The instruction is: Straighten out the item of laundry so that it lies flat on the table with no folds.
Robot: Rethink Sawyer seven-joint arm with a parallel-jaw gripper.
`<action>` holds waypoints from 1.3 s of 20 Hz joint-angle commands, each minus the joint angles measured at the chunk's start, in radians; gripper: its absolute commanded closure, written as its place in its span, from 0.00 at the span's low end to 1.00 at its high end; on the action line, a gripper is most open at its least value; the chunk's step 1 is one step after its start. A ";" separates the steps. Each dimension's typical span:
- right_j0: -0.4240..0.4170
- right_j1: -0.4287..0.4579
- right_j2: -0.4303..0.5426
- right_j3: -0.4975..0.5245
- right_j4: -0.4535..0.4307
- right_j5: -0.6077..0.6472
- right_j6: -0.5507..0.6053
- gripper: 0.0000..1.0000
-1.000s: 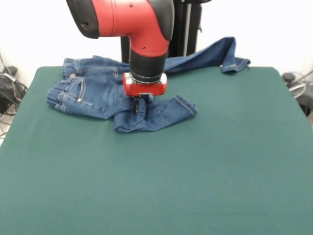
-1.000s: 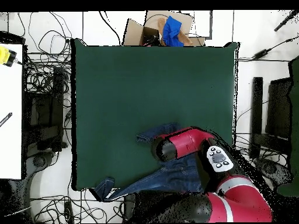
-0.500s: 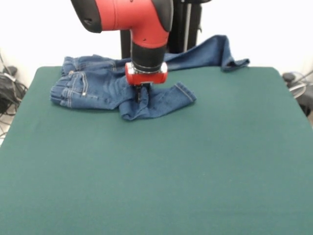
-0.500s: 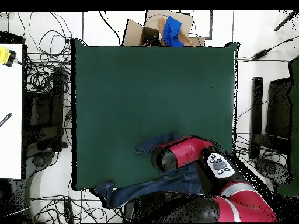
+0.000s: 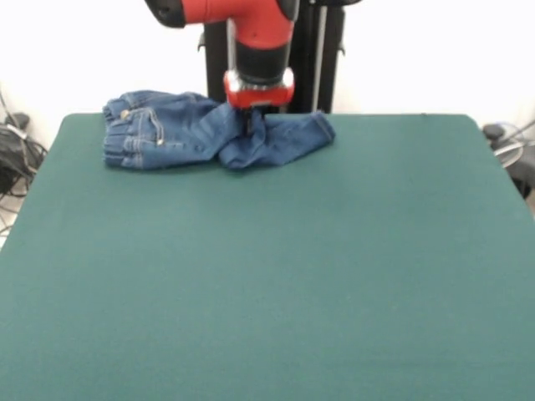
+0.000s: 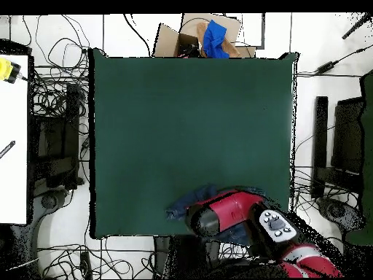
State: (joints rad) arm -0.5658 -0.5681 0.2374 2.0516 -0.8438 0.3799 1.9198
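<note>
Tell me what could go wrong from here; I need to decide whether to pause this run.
The jeans lie bunched at the very edge of the table nearest the pedestal, so more pulling that way may drag them off. The gripper is buried in a fold at the middle, so lifting there would likely deepen creases rather than flatten them.

Front view: set low across the table (image 5: 267,276), facing the arm (image 5: 259,42) at the far edge, close enough that the green cloth fills most of the frame. Overhead view: straight down from high above the table (image 6: 193,124), wide enough to take in cables and floor around it. Shared by both: the table top, the arm (image 6: 233,215), the jeans (image 5: 209,138) (image 6: 186,200) beside it.
</note>
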 commanded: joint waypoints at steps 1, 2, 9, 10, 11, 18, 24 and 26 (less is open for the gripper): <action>0.021 -0.121 0.124 0.273 0.108 -0.034 0.063 1.00; 0.044 -0.132 0.124 0.279 0.123 -0.043 0.082 1.00; 0.144 -0.196 0.127 0.277 0.205 -0.022 0.102 1.00; 0.148 -0.224 0.133 0.288 0.232 0.000 0.097 1.00; 0.146 -0.224 0.134 0.280 0.244 0.017 0.085 1.00; 0.118 -0.249 0.174 0.252 0.296 0.075 -0.006 1.00; 0.069 -0.373 0.254 0.265 0.417 0.234 -0.095 1.00; 0.047 -0.401 0.282 0.256 0.446 0.292 -0.130 1.00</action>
State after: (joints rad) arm -0.4804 -0.8672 0.3637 2.3341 -0.5276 0.4619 1.9198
